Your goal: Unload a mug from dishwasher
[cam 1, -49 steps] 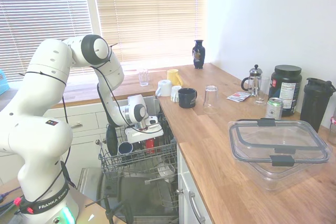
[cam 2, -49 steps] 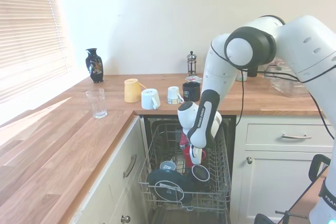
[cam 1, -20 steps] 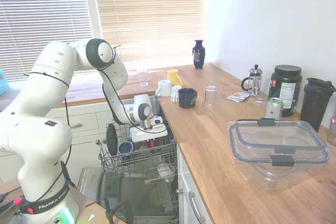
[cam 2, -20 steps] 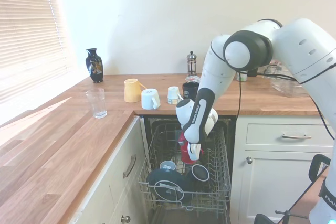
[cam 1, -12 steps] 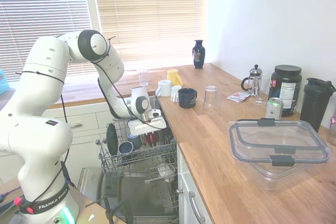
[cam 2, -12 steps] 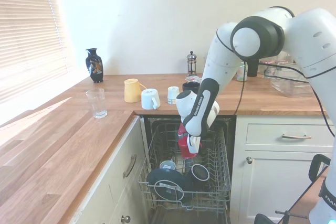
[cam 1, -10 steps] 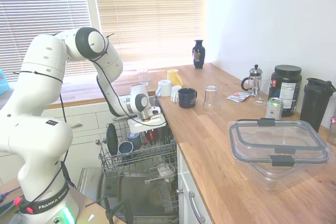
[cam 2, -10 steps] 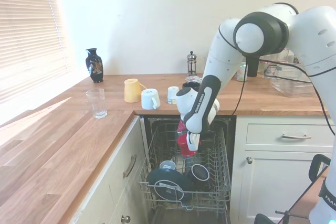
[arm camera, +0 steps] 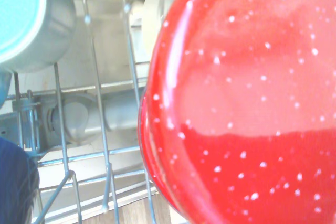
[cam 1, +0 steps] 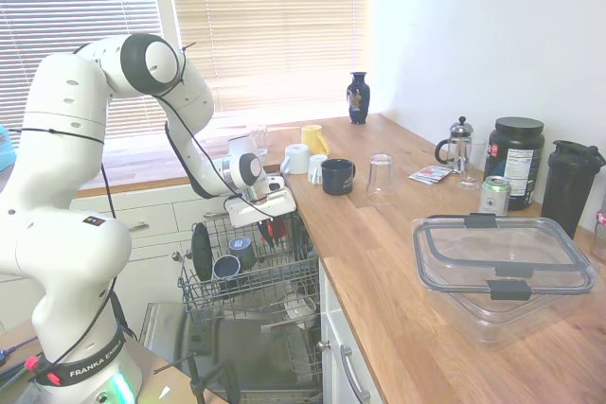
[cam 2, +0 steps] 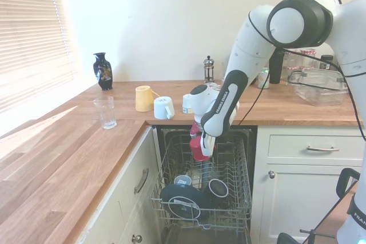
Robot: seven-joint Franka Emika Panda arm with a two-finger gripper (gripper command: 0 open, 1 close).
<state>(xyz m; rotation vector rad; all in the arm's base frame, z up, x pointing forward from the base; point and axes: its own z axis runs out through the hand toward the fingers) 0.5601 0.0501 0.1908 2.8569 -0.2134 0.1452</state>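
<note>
Mug (cam 2: 198, 146) hangs clear above the rack (cam 2: 229, 175) of the dishwasher (cam 2: 200, 198), pinched in the gripper (cam 2: 201, 144), fingers clamped on it. Step in hand looks like lift & carry to the counter (cam 2: 286, 107). Do it well: raise till base clears counter edge, then swing over w/o tilting; avoid the cups (cam 2: 171, 107) near the edge. Wet glaze (arm camera: 252, 103) may slip, so go slow.

I see an L-shaped oiled wooden countertop (cam 1: 379, 262) carrying, at its far end, a dark blue vase (cam 1: 358, 97), a clear drinking glass (cam 1: 258, 138), a yellow mug (cam 1: 313, 139), two white cups (cam 1: 295, 159) and a dark navy mug (cam 1: 337, 176). To the right stand an upturned clear tumbler (cam 1: 381, 178), a small French press (cam 1: 459, 145), a black tub (cam 1: 514, 160), a drinks can (cam 1: 494, 195) and a black shaker bottle (cam 1: 571, 186). Nearest me sits a clear lidded plastic container (cam 1: 503, 265).
</note>
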